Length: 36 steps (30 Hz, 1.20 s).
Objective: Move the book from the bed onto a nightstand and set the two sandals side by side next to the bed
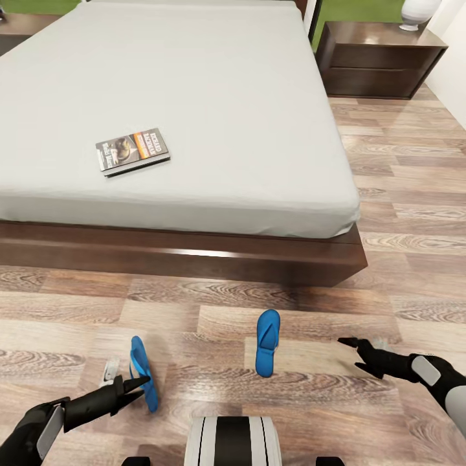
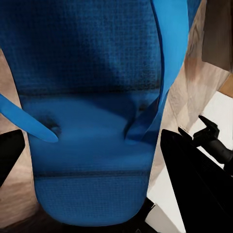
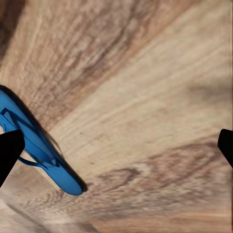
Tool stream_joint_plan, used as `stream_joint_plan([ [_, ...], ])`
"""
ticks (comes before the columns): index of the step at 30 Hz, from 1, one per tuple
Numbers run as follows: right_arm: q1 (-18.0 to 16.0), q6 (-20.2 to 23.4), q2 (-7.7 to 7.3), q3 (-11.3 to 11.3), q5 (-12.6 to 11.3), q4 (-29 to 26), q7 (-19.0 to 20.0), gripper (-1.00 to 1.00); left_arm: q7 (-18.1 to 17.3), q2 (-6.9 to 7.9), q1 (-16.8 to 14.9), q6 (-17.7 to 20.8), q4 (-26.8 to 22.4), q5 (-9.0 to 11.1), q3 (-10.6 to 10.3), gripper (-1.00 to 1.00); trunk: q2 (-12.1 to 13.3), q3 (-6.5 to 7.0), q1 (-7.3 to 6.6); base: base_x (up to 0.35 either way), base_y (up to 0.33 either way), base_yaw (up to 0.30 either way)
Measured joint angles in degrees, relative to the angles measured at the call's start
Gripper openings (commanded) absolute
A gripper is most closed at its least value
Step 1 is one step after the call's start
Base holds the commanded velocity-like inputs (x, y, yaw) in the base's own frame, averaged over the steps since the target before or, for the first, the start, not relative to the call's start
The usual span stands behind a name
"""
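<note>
Each arm was matte black and ended in a left pincer [image 1: 137, 387] and a right pincer [image 1: 353, 355] of two thin, pointed black fingers. Just behind each pincer sat a rounded grey panel on the wrist. The right forearm turned light grey further back. The trunk top [image 1: 233, 440] was white with black stripes.

Wood-plank floor [image 1: 414, 213]; white wall [image 1: 453, 65] at right; green grass [image 1: 362, 10] outside beyond.
</note>
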Motion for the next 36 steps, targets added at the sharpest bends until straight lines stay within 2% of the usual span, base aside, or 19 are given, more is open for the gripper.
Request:
stream_joint_plan([
  [4, 1.07, -1.69, -0.61, 0.02, -0.04, 1.97, 3.54, 1.0, 0.19, -0.65, -0.02, 0.67, -3.9, 0.0, 0.01, -1.0, 0.0, 0.0, 0.0, 0.0, 0.0, 0.0],
  [11, 1.59, -4.18, -0.86, 0.12, 1.13, 5.17, 5.55, 1.0, 0.58, -1.61, -0.27, 3.07, -8.35, -0.07, -0.04, -1.0, 0.0, 0.0, 0.0, 0.0, 0.0, 0.0],
  [18, 1.77, -5.54, -0.89, 0.1, 2.11, 9.13, 7.2, 1.0, 4.7, -3.38, -0.63, 4.47, -11.4, -0.03, -0.09, -1.0, 0.0, 0.0, 0.0, 0.0, 0.0, 0.0],
  [23, 1.86, -7.59, -1.09, 0.02, 2.62, 10.3, 10.82, 1.0, 6.61, -4.14, -0.7, 5.67, -13.51, 0.03, -0.14, -1.0, 0.0, 0.0, 0.0, 0.0, 0.0, 0.0],
  [24, 2.33, -8.45, -1.45, 0.08, 2.83, 10.58, 12.77, 1.0, 7.09, -4.8, -0.74, 6.58, -14.64, 0.24, -1.41, -1.0, 0.0, 0.0, 0.0, 0.0, 0.0, 0.0],
  [27, 3.04, -8.78, -1.77, 0.08, 2.88, 10.69, 13.68, 1.0, 7.54, -5.46, -0.76, 6.9, -15.7, 0.03, -3.69, -1.0, 0.0, 0.0, 0.0, 0.0, 0.0, 0.0],
  [28, 3.53, -8.9, -1.9, 0.12, 2.92, 10.73, 14.02, 1.0, 8.07, -5.9, -0.76, 7.46, -16.55, 0.15, -5.22, -1.0, 0.0, 0.0, 0.0, 0.0, 0.0, 0.0],
  [31, 4.21, -9.05, -2.03, 0.14, 2.94, 10.77, 14.41, 1.0, 9.66, -6.94, -0.77, 9.31, -18.79, 0.32, -7.19, -1.0, 0.0, 0.0, 0.0, 0.0, 0.0, 0.0],
  [34, 4.8, -9.09, -2.12, 0.11, 2.68, 10.78, 15.25, 1.0, 11.79, -8.28, -0.78, 10.74, -21.15, 0.34, -8.03, -1.0, 0.0, 0.0, 0.0, 0.0, 0.0, 0.0],
  [36, 5.14, -9.09, -2.27, 0.01, 2.53, 10.79, 17.36, 1.0, 13.85, -9.16, -0.78, 11.24, -22.26, 0.17, -8.39, -1.0, 0.0, 0.0, 0.0, 0.0, 0.0, 0.0],
])
